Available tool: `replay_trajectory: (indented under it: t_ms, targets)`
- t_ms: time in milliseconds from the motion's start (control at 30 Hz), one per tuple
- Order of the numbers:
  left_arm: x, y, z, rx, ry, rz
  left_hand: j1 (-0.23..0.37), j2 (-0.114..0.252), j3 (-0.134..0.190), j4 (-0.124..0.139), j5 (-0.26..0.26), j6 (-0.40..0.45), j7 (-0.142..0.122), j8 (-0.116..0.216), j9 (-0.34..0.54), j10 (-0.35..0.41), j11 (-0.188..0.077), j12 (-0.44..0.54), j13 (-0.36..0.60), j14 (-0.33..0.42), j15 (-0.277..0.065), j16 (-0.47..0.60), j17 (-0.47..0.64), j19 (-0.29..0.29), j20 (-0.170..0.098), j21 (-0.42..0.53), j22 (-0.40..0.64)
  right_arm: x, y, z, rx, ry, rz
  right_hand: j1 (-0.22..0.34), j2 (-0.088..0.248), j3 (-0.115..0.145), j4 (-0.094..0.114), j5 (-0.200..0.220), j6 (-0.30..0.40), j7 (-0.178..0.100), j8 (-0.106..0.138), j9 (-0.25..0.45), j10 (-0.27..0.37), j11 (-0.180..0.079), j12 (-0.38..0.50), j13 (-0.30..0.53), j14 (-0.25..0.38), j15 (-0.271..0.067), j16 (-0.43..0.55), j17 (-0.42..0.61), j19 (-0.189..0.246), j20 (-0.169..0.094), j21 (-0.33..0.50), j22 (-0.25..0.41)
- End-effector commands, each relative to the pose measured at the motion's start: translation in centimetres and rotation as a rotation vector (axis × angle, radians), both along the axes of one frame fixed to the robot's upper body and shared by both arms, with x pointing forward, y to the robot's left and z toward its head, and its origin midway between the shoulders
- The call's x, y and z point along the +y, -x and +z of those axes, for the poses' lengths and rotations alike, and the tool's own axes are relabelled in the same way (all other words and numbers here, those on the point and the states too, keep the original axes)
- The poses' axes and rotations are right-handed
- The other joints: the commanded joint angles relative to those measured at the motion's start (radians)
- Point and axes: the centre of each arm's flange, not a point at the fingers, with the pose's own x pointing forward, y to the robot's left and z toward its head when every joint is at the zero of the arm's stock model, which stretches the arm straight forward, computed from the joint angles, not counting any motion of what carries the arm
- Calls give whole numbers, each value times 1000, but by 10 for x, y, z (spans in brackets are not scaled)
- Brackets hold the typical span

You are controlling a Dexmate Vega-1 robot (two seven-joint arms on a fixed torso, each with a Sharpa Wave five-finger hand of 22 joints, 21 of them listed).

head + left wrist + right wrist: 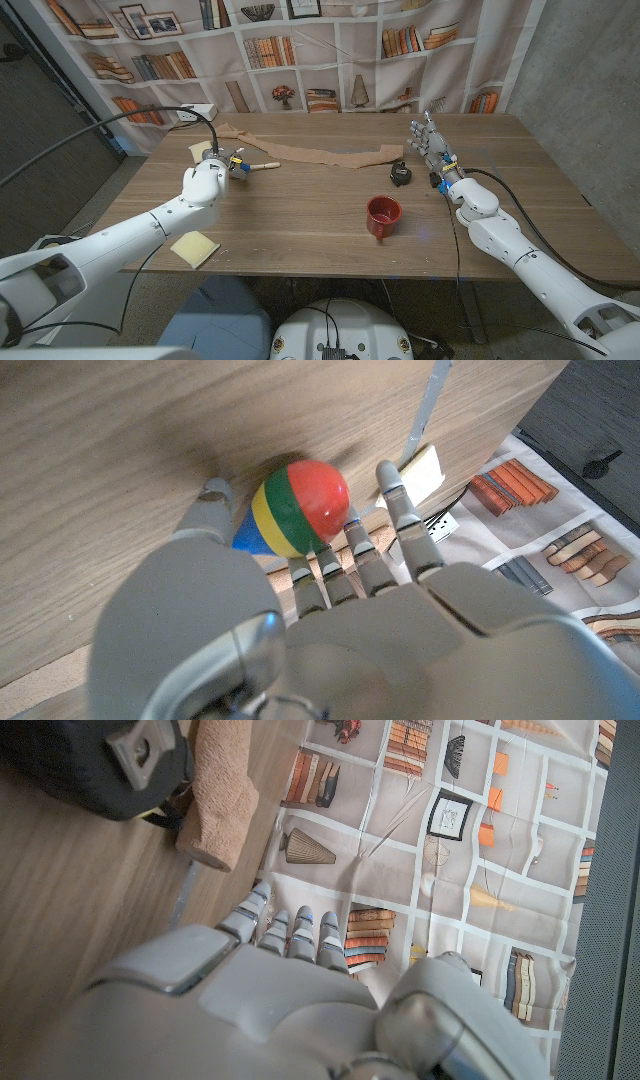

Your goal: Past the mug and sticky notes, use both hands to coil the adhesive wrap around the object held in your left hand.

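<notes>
No writing, label, brand or number can be read on anything here.

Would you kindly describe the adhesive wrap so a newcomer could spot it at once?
Look along the far edge of the wooden table, by the bookshelf backdrop. The wrap is a long tan strip lying flat there, ending by the small black object. Nothing else is long, flat and cloth-like.

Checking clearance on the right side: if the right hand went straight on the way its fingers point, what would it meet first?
Probably nothing on the table: the right hand points toward the far edge and bookshelf backdrop, with the tan wrap's end just beside its line.
</notes>
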Motion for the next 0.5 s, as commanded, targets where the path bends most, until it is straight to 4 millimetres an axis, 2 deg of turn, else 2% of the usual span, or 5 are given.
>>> replay_trajectory:
  t_ms: [33, 333, 400, 500]
  targets:
    - [-5, -2, -2, 18, -2, -6, 9, 5, -4, 0, 9, 16, 1, 6, -2, 9, 1, 8, 3, 15, -5, 8, 6, 8, -5, 12, 5, 0, 0, 0, -2, 1, 3, 4, 8, 2, 0, 0, 7, -6, 0, 5, 5, -4, 1, 5, -4, -9, 5, 0, 2, 10, 4, 3]
    - [-10, -3, -4, 18, -5, -19, 20, 14, -4, -1, 12, 107, 21, 33, -9, 3, 2, 4, 7, 15, -9, 5, 9, 51, -29, 45, 11, -1, 2, -1, 0, -7, 4, 3, 8, 2, 1, 0, 9, -7, 0, 5, 5, -4, 1, 5, -4, -9, 6, 0, 3, 10, 4, 3]
    - [-11, -3, -5, 20, -4, -21, 28, 16, -3, -5, 13, 130, 19, 39, -11, 3, 4, 4, 8, 21, -15, 7, 10, 73, -46, 61, 15, -1, 2, -1, -2, -4, 6, 1, 9, 2, 2, 0, 10, -8, 0, 5, 7, -10, 2, 5, -4, -9, 6, 1, 2, 10, 4, 3]
    - [-12, -3, -6, 25, -8, -25, 51, 29, 4, -11, 17, 164, 31, 48, -15, 1, 1, 2, 10, 30, -26, 12, 15, 111, -71, 90, 24, -2, 2, -1, -3, -3, 7, 0, 9, 2, 3, -1, 11, -7, 0, 5, 7, -8, 2, 5, -4, -9, 6, 1, 3, 10, 4, 3]
